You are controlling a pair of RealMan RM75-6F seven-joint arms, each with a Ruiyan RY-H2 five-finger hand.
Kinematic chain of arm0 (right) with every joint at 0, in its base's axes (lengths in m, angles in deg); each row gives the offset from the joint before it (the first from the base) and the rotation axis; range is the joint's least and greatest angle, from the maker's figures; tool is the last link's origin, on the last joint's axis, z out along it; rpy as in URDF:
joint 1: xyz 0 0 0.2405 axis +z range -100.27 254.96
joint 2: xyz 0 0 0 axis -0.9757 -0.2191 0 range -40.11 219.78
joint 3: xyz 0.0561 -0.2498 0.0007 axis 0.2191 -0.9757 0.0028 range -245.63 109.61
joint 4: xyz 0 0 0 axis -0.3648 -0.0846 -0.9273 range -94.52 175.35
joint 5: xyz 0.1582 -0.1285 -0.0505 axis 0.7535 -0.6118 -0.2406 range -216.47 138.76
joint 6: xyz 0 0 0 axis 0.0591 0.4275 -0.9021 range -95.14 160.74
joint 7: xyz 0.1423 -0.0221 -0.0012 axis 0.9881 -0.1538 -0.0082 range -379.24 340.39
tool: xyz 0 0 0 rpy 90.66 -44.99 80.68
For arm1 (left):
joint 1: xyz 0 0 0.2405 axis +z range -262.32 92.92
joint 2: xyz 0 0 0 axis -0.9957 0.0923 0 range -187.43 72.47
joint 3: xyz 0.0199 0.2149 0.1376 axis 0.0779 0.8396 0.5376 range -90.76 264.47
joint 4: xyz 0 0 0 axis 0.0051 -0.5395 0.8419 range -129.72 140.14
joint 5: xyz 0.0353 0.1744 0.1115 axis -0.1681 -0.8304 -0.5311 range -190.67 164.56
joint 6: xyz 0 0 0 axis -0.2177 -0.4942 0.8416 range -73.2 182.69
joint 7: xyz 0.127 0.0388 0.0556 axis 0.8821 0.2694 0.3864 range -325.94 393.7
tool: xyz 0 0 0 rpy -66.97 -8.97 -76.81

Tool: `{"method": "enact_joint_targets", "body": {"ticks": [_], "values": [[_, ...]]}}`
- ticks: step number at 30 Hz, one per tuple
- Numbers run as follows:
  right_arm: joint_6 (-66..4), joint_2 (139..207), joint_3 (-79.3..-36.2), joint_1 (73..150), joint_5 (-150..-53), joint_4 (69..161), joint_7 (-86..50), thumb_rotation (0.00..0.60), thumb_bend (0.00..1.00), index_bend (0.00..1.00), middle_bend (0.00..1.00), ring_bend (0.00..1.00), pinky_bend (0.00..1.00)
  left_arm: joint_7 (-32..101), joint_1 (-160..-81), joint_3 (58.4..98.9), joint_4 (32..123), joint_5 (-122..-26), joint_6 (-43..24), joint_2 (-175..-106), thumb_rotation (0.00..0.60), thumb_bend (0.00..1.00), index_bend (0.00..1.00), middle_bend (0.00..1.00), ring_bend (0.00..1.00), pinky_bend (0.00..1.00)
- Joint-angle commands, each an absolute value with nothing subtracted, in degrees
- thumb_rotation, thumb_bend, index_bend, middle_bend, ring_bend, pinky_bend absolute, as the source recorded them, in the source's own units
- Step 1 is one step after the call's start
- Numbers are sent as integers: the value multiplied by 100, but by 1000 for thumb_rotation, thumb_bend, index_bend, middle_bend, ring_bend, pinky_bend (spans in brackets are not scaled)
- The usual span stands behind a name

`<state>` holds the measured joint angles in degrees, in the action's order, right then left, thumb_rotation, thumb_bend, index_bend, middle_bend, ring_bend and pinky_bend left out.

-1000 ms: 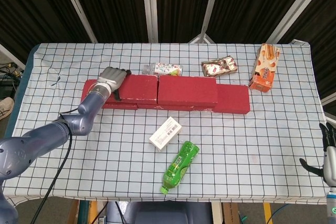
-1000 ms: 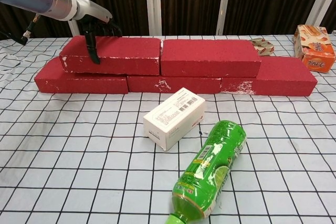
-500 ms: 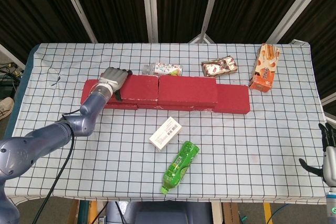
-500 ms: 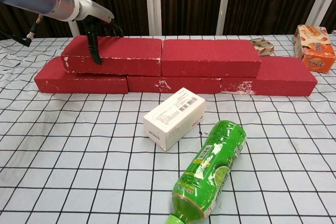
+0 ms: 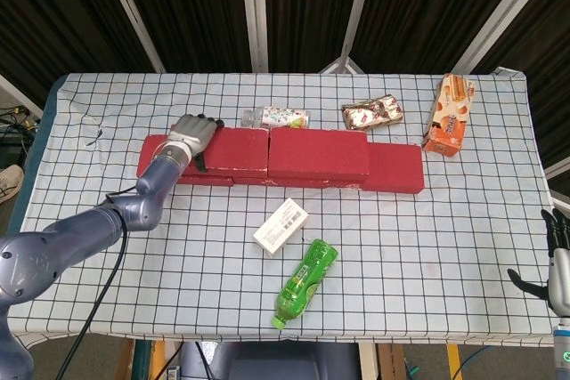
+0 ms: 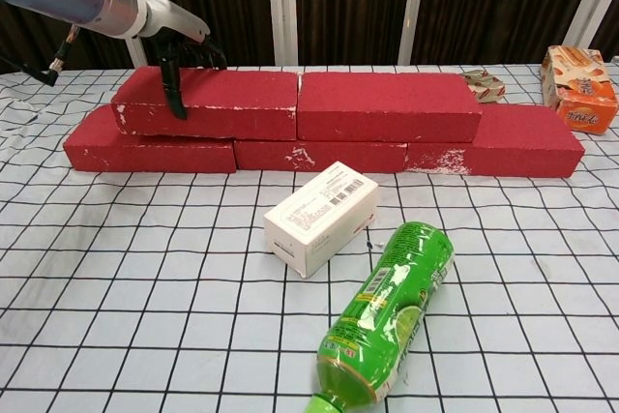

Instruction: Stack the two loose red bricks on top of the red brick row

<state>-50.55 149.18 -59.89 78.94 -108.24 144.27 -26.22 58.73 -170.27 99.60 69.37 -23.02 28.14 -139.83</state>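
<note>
Left hand: the left hand (image 5: pixel 191 133) is resting over the far left end of the upper left brick (image 6: pixel 208 103), fingers draped across its top and one dark fingertip (image 6: pixel 177 103) pressing down its front face; it is not gripping that brick (wrist and arm are reaching in from the left).
Right hand: the right hand (image 5: pixel 558 260) is hanging at the table's lower right corner, well apart from everything; only its edge is showing, so I cannot tell how its fingers are set.
Upper bricks: the upper left brick is lying end to end with the upper right brick (image 6: pixel 389 106), the two touching at a narrow seam, both sitting flat on the row below.
Red brick row: the red brick row (image 6: pixel 319 154) is running left to right across the checked tablecloth (image 5: pixel 427 238), its ends sticking out past the upper bricks on both sides (white scuffs are showing on the front faces).
Near side: a white box (image 6: pixel 320 217) is lying in front of the row, and a green bottle (image 6: pixel 383 311) is lying on its side just beside it, nearer the table edge.
Far side: a small clear bottle (image 5: pixel 276 117) and a crumpled snack wrapper (image 5: pixel 371 113) are lying behind the bricks; an orange carton (image 5: pixel 448 115) is standing near the right end of the row.
</note>
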Motion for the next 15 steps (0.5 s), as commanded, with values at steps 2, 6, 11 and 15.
{"method": "enact_joint_targets", "body": {"ticks": [2,6,11,15], "values": [[-5060,14916,-5993,7890,-10825,14432,-2619,600,212,0,0,0,0,5904,-17062,9979,6974,-2239,2795,-13974,600,108,136,117,89,197],[-5058,14905,-5991,7886,-10813,14434,-2605,600,211,0,0,0,0,5980,-17108,10044,6981,-2139,2774,-13993,600,101,131,112,89,197],[-5025,14877,-5997,7888,-10786,14456,-2605,600,211,0,0,0,0,6053,-17147,10075,6977,-2034,2727,-14036,600,101,124,108,77,197],[-5020,14873,-5999,7890,-10792,14459,-2593,600,212,0,0,0,0,6097,-17169,10080,6990,-1970,2707,-14048,600,101,120,101,73,197]]}}
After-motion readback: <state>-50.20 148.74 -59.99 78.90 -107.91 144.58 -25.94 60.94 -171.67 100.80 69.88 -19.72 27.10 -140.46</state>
